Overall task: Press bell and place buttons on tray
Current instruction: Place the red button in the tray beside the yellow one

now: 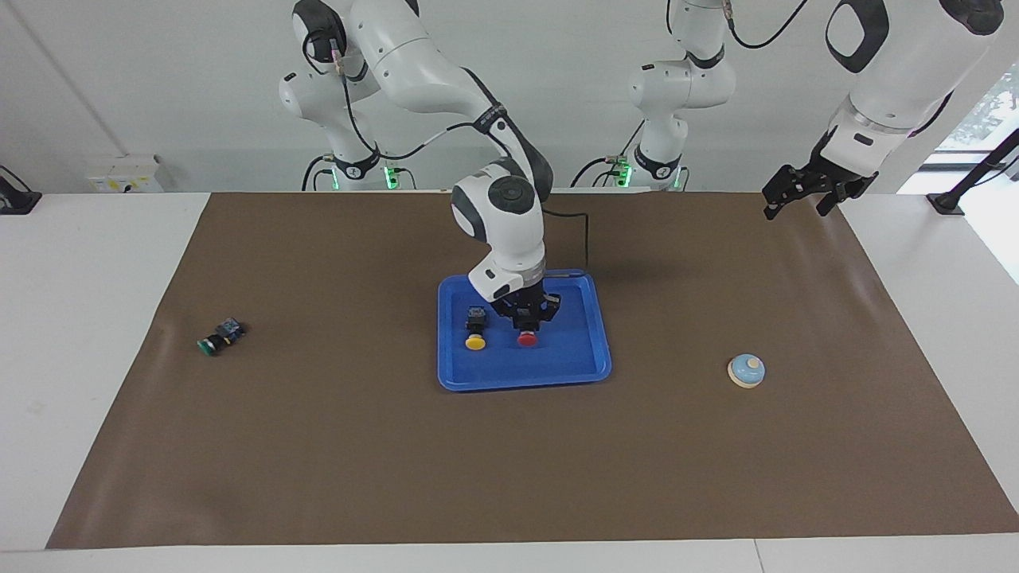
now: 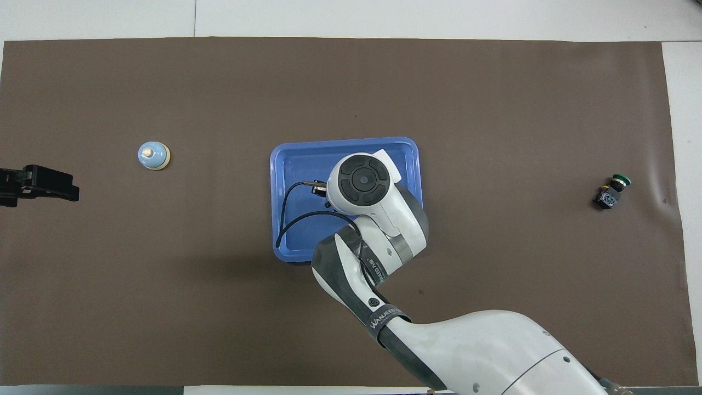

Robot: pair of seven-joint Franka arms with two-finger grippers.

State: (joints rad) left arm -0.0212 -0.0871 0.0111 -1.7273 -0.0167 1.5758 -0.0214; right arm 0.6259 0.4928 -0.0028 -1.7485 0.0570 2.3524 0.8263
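1. Right gripper [image 1: 526, 325]: over the tray [image 1: 577, 366], fingers closed on the black body of the red button [image 1: 527, 340], cap pointing away from the robots. Whether the button already touched the tray floor could not be told.
2. Left gripper [image 1: 804, 193]: fingers spread, holding nothing, waiting raised over the table edge at the left arm's end.
3. Tray: blue, rimmed, mid-table on the brown mat [image 1: 509, 477]. With twelve o'clock taken as straight toward the robots in the facing view, the bell [image 1: 746, 371] lay at about three o'clock from it and the green button [image 1: 217, 337] at about nine o'clock.
4. Yellow button [image 1: 475, 328]: on its side inside the tray, just beside the red one, at its nine o'clock; apart from it.
5. Green button: on its side on the mat, well apart from the tray, toward the right arm's end; not yet collected.
6. Bell: light-blue dome, cream knob, upright on the mat toward the left arm's end.
7. Handling, judged: buttons looked light, rigid and hard; the round caps would probably roll or slip, so the squarish black body was the better hold, across its flat sides. A tipped release could set one rolling against its neighbour.
8. Bell, judged: needs a short downward press on the knob, not a grasp.
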